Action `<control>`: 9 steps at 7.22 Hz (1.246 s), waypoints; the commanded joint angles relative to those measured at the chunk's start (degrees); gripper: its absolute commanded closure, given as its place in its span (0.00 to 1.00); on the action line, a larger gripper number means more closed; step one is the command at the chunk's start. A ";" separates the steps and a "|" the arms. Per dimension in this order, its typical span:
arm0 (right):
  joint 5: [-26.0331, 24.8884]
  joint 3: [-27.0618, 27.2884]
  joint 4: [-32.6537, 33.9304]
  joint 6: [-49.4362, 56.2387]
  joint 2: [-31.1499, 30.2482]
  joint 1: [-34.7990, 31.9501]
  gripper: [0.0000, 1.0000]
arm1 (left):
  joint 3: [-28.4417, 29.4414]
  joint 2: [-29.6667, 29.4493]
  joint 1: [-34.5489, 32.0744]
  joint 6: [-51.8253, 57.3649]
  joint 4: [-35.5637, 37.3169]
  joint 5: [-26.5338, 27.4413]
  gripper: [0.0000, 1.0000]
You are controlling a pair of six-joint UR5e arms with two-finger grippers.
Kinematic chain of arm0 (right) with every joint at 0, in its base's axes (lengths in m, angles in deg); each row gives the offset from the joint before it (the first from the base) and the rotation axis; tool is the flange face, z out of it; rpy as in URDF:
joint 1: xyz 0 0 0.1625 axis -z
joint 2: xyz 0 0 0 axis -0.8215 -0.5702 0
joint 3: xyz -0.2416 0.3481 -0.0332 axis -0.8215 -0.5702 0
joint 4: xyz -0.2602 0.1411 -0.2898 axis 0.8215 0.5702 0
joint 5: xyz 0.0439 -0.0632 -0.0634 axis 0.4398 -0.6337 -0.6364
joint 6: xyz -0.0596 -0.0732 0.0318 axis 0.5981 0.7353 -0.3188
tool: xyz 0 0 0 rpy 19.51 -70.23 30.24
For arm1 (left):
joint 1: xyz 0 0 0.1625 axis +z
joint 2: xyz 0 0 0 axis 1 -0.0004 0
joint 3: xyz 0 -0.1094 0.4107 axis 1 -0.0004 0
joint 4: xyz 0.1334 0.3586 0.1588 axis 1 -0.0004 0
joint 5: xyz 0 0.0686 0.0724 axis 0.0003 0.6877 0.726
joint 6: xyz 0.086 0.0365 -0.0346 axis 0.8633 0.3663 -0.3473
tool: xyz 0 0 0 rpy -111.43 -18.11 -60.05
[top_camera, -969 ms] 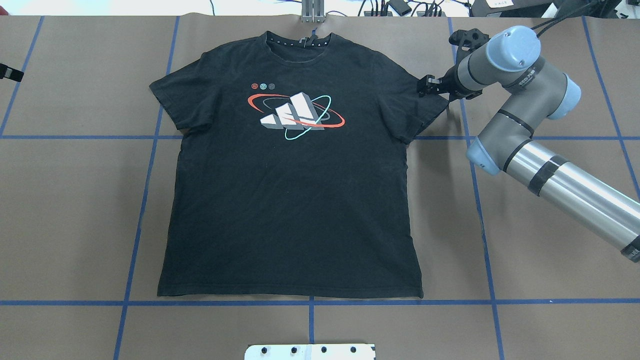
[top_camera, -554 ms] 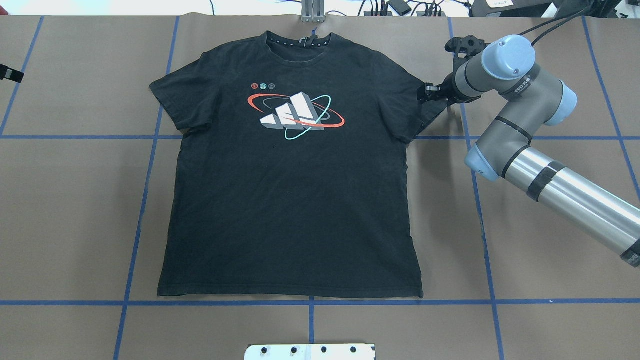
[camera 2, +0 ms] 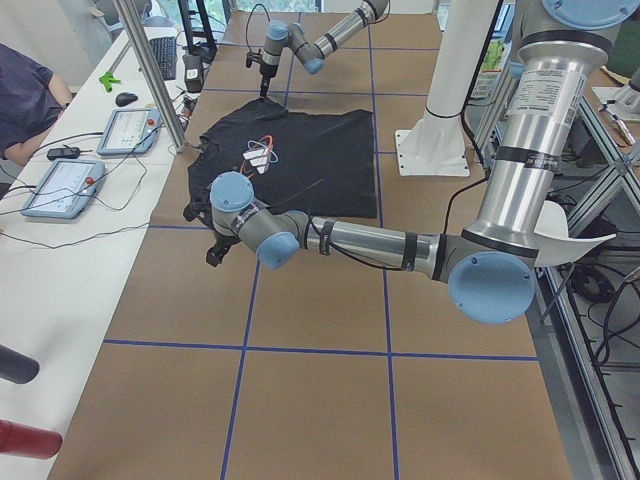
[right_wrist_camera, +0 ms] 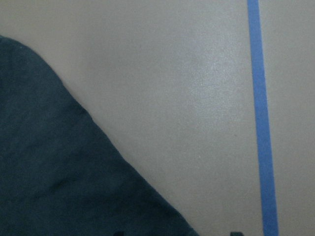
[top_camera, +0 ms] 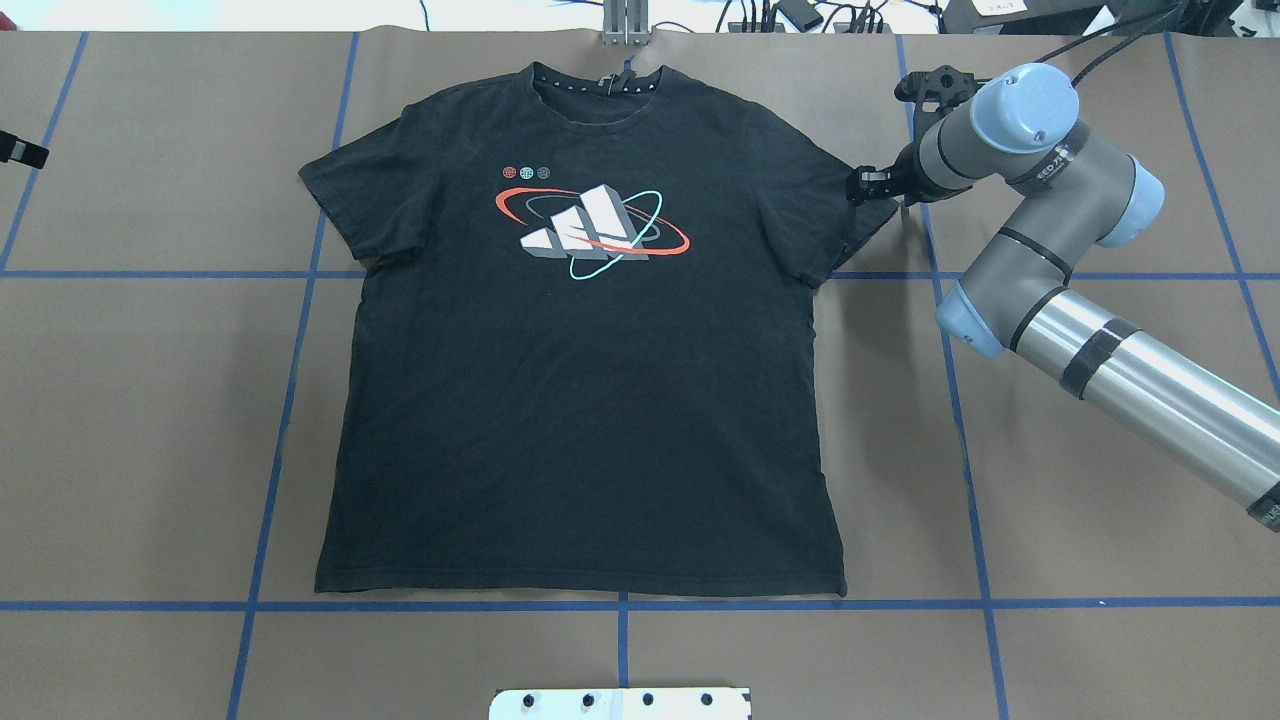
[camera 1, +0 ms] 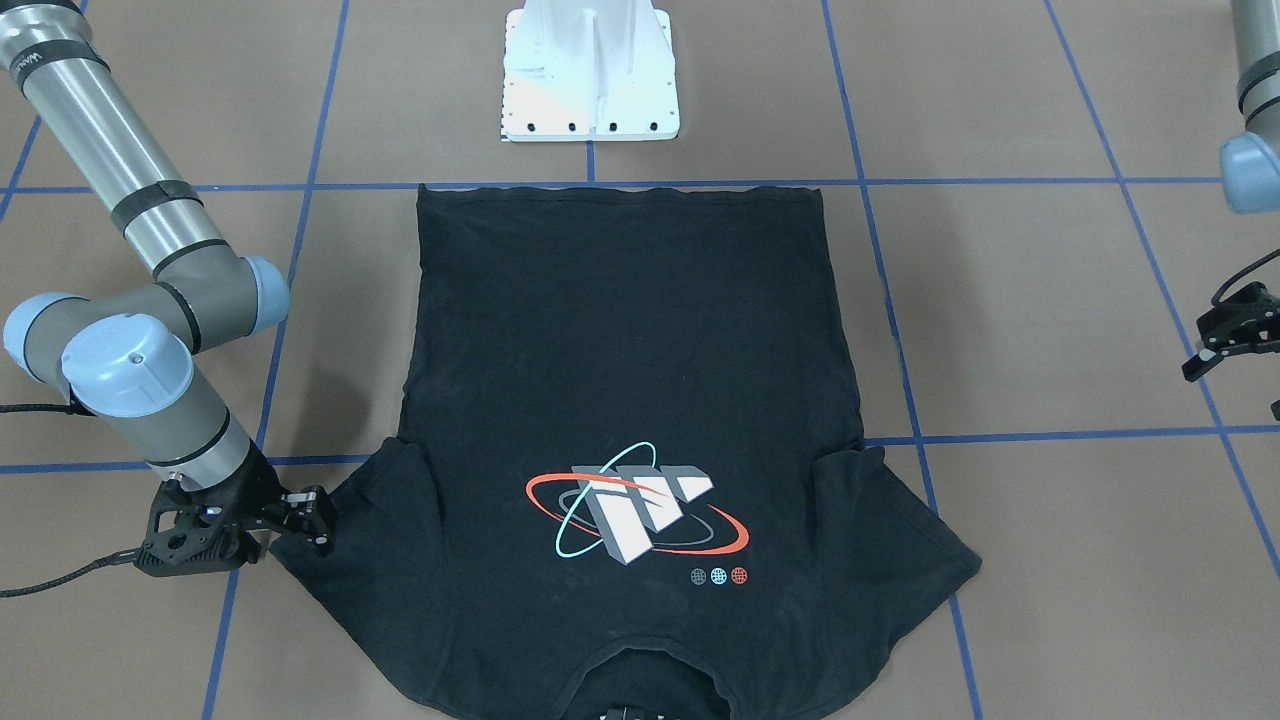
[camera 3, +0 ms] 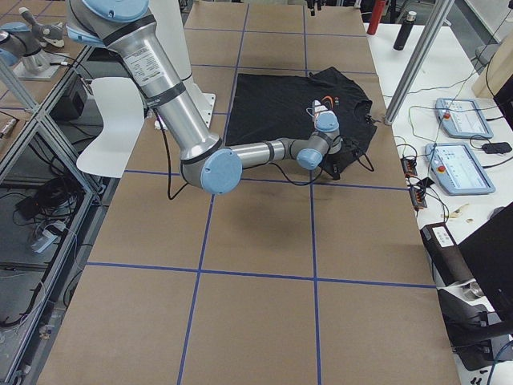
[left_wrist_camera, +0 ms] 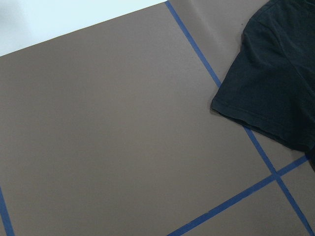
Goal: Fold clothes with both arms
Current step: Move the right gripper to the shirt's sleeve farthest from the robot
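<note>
Front-facing view: the black T-shirt (camera 1: 630, 350) lies flat and print-up on the brown worktop (camera 1: 1000, 300). Its hem is toward the white base (camera 1: 590, 70) and its collar is toward the camera. My right tool (camera 1: 318, 518) sits low at the outer edge of the sleeve (camera 1: 360, 520) on this view's left, with its fingers apart. My left tool (camera 1: 1215, 350) hangs at the right edge, well apart from the T-shirt. The frame cuts it, so I cannot tell whether it is open or closed. Overhead view: the right tool (top_camera: 860, 187) meets the tip of the sleeve on this view's right, and the right arm (top_camera: 1100, 350) reaches in from the lower right. The left tool (top_camera: 22, 148) shows only as a black piece at the left edge. The hem runs just beside a blue tape line (top_camera: 150, 605). Left side view: my near left arm (camera 2: 360, 240) points its tool (camera 2: 213, 250) down over bare worktop near the T-shirt (camera 2: 290, 160). A person's sleeve (camera 2: 25, 95) shows at the side desk. Right side view: my near right arm (camera 3: 256, 152) ends at the nearest sleeve. Left wrist view: a sleeve (left_wrist_camera: 266, 98) lies across a tape line at the upper right. Right wrist view: the sleeve edge (right_wrist_camera: 59, 187) fills the lower left, and two dark fingertips (right_wrist_camera: 237, 234) stand apart at the bottom edge.
</note>
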 commanded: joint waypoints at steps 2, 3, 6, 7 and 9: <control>0.12 0.04 0.47 0.66 -0.03 -0.07 0.51 | 0.29 0.00 0.19 0.00 0.01 0.00 0.00; 0.03 0.04 0.47 0.67 -0.03 -0.07 0.52 | 0.29 0.00 0.19 0.00 0.01 0.00 0.00; 0.29 0.13 0.47 0.67 -0.03 -0.34 0.63 | 0.38 0.00 0.28 0.00 -0.08 0.00 0.00; 0.38 0.13 0.47 0.67 -0.03 -0.34 0.67 | 0.38 0.00 0.28 0.00 -0.08 0.00 0.00; 0.47 0.22 0.47 0.67 -0.03 -0.43 0.74 | 0.38 0.00 0.28 0.00 -0.08 0.00 0.00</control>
